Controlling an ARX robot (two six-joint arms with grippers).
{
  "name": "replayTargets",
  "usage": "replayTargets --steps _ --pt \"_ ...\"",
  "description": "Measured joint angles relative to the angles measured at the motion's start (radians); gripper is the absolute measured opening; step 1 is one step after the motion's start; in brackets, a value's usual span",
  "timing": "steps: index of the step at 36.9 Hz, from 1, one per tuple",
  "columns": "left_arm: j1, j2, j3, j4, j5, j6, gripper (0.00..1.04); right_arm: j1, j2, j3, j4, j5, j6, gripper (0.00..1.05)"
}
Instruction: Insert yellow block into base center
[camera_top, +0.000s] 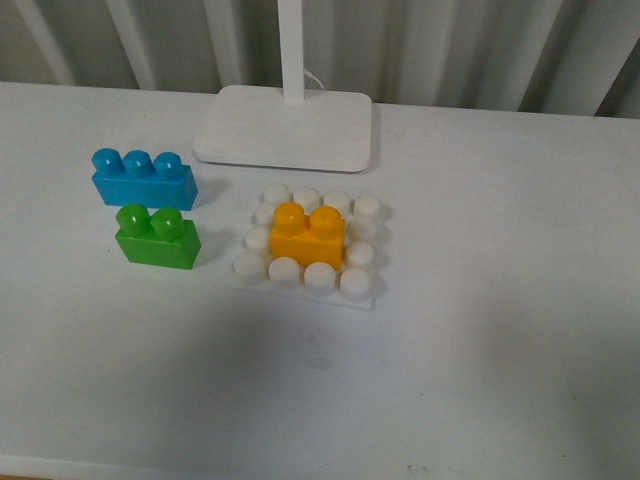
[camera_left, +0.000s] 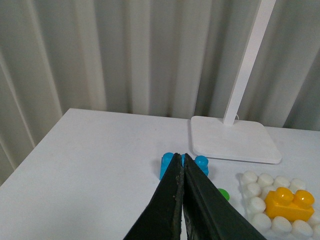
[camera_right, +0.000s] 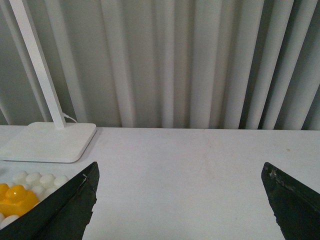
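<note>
The yellow block sits upright on the middle studs of the white studded base, with white studs showing all round it. Neither arm appears in the front view. In the left wrist view the yellow block and base lie off to one side, while my left gripper is shut with nothing in it, its tips over the blue brick. In the right wrist view my right gripper stands wide open over bare table, apart from the block and base.
A blue three-stud brick and a green two-stud brick stand left of the base. A smooth white stand with a pole is behind them. Grey curtains hang behind the white table.
</note>
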Motion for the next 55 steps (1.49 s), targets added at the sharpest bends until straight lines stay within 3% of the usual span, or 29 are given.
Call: replayTargets --steps 20,23,42,55 --pt "0.000 -0.191 0.000 -0.189 0.000 0.000 0.04 0.000 0.000 0.000 0.000 0.000 0.000 0.95" --pt "0.000 -0.318 0.000 -0.346 0.001 0.000 0.04 0.000 0.000 0.000 0.000 0.000 0.000 0.95" --pt "0.000 -0.354 0.000 -0.359 0.001 0.000 0.04 0.000 0.000 0.000 0.000 0.000 0.000 0.95" --pt "0.000 -0.354 0.000 -0.359 0.001 0.000 0.72 0.000 0.000 0.000 0.000 0.000 0.000 0.95"
